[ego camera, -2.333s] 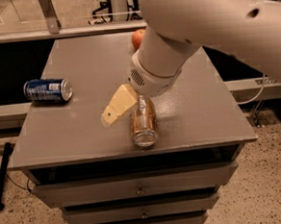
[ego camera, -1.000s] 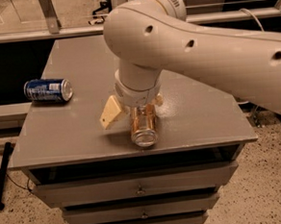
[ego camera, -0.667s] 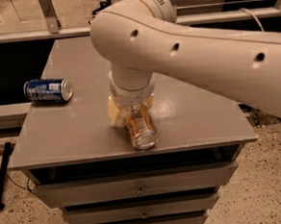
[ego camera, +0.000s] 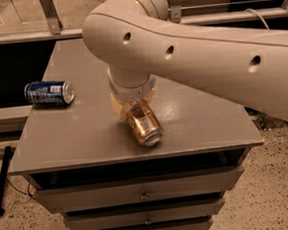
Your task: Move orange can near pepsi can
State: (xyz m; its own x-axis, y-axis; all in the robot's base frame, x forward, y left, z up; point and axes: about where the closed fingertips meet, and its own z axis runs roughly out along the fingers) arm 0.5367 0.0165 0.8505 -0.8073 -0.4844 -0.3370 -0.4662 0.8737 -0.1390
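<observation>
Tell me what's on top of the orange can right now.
The gripper sits over the far end of the orange can, which lies on its side on the table. The wrist hides that end; most of the can shows.

No writing can be read on the pepsi can (ego camera: 48, 93) or the orange can (ego camera: 146, 125) beneath the hand (ego camera: 130, 107).

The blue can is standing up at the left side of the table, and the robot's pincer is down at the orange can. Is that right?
Not quite. The camera view shows the blue can lying on its side, not standing up. The rest holds: it is at the left side of the table, and the pincer is down at the orange can.
</observation>
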